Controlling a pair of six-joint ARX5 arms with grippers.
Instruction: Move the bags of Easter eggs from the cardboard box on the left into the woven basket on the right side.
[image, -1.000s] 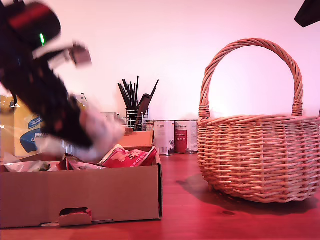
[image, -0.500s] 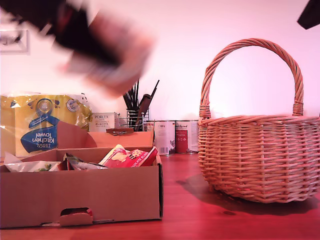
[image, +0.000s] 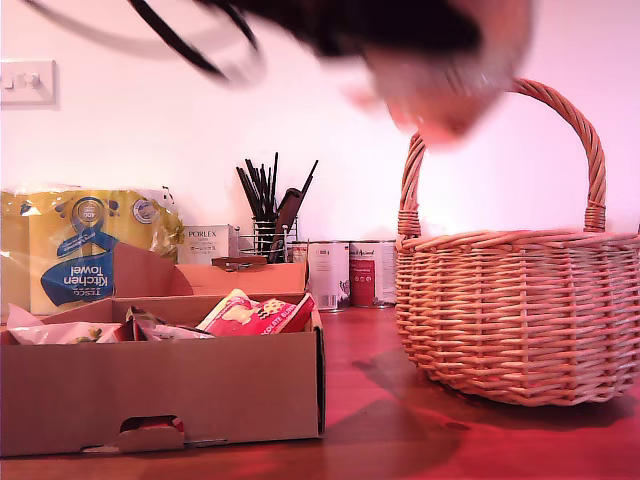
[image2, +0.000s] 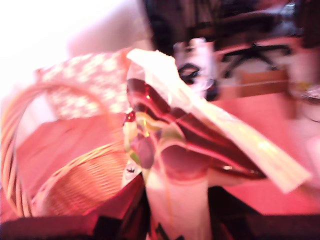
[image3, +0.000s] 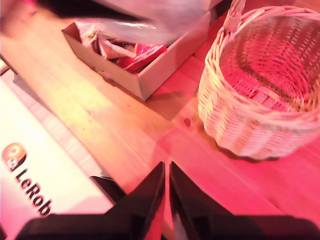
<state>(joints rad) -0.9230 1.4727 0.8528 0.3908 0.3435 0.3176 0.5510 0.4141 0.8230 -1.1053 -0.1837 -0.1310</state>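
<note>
A white and clear crinkly bag of Easter eggs (image2: 190, 145) with red and green foil showing inside is held in my first gripper (image2: 175, 220), which is shut on it. In the exterior view that gripper and bag (image: 450, 100) are a blur high up, beside the woven basket's (image: 520, 310) handle. The basket (image3: 260, 125) looks empty inside. The cardboard box (image: 160, 390) at the exterior view's left holds a red bag (image: 255, 315) and pale ones (image: 50, 330). My second gripper (image3: 166, 200) hangs shut on nothing, high above the wooden table.
Behind the box stand a yellow-and-blue kitchen towel pack (image: 85, 245), a white Porlex carton (image: 207, 243), a black wire utensil holder (image: 268, 235) and tins (image: 350, 272). A white panel lettered "LeRob" (image3: 30, 180) lies along the table edge in the second wrist view.
My first arm has lifted a pale bag out of the box and swung it up and toward the exterior view's right, reaching the basket's handle. The box's other bags have stayed put.
</note>
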